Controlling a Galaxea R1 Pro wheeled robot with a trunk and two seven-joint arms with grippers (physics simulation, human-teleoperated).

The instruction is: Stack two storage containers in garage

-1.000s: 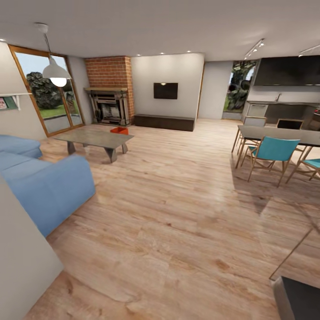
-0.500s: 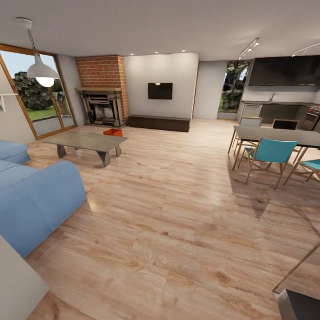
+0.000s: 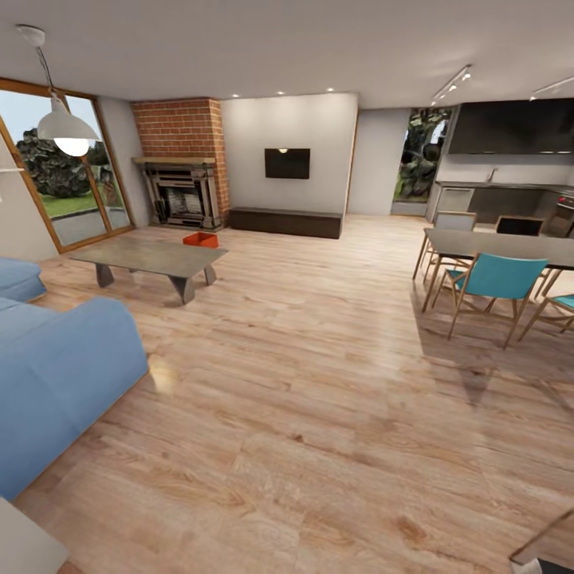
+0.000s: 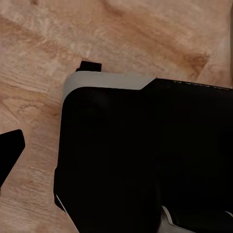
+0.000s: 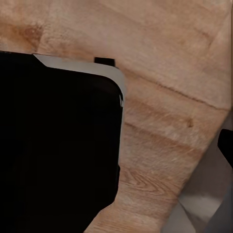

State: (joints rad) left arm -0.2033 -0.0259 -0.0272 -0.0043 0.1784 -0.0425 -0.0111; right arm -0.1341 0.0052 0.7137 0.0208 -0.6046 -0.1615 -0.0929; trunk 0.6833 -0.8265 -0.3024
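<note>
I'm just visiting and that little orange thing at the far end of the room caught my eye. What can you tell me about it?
It is an orange-red bin, small in the head view because it is far off. It looks like a low, open-topped box with thin walls. It sits on the light wood floor just beyond the far end of the coffee table, in front of the brick fireplace. The table edge hides its lower part. It looks like one bin.

An orange-red storage container (image 3: pixel 200 239) sits on the wood floor beyond the coffee table (image 3: pixel 147 257), its lower part hidden by the tabletop. The blue sofa (image 3: pixel 60 375) is cut off at the head view's left edge. In both wrist views a black robot body (image 4: pixel 145 160) blocks much of the floor, and a dark finger tip (image 4: pixel 9 150) is cut by the frame edge.
</note>
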